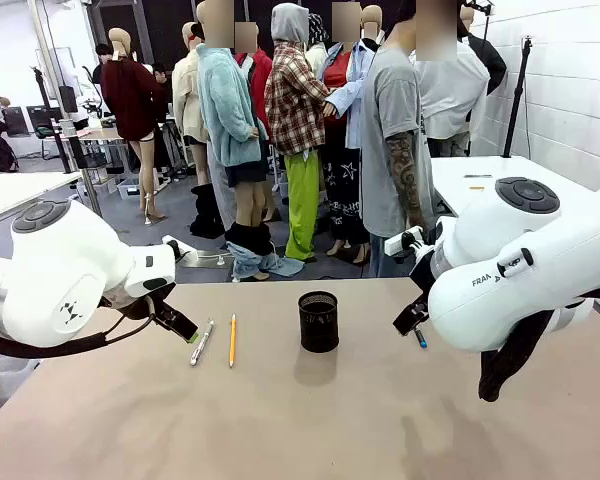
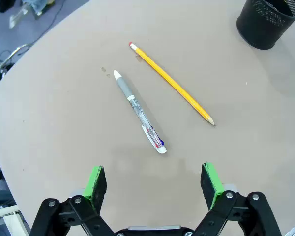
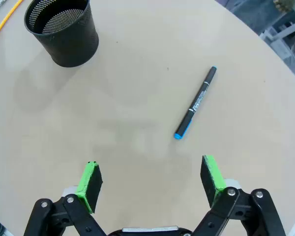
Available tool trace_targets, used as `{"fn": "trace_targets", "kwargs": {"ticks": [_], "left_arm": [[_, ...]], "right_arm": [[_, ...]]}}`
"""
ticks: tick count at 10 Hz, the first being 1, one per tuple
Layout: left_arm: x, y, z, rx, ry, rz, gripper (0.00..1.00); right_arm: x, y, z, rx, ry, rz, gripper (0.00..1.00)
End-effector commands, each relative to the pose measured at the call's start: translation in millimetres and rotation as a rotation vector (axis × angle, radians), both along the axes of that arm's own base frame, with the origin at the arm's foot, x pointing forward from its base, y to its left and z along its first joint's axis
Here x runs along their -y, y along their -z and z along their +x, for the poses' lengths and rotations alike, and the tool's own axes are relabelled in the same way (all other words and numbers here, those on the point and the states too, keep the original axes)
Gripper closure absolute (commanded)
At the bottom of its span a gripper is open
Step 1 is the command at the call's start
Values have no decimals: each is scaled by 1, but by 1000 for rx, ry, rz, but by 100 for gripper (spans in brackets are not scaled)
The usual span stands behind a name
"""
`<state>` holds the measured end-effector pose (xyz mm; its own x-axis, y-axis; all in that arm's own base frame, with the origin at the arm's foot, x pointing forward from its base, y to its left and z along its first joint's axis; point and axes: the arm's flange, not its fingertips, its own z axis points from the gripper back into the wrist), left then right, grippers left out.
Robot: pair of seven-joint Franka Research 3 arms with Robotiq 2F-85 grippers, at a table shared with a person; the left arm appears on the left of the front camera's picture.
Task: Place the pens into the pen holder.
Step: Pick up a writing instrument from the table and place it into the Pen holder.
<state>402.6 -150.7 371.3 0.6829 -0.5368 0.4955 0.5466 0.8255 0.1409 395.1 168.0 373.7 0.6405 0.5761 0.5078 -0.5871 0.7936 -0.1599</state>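
The black mesh pen holder (image 1: 318,321) stands upright on the surface (image 1: 280,425), midway across and nearer the far edge. The silver-white pen (image 1: 201,342) and the orange-yellow pencil (image 1: 232,340) lie flat side by side, not touching, toward the left edge. The dark blue-tipped pen (image 3: 195,103) lies toward the right edge. The left claw (image 2: 153,181) hangs spread above the silver-white pen. The right claw (image 3: 150,179) is spread near the dark pen. Both are empty.

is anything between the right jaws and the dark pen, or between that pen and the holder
Nothing visible does. Bare table lies between the right gripper, jaws open, and the dark pen, and between that pen and the pen holder.
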Motion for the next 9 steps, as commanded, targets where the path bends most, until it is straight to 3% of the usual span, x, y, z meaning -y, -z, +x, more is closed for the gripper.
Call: {"fn": "trace_targets", "kwargs": {"ticks": [1,9], "left_arm": [[0,0,0,0,0,0,0],[0,0,0,0,0,0,0]], "right_arm": [[0,0,0,0,0,0,0],[0,0,0,0,-1,-1,0]]}}
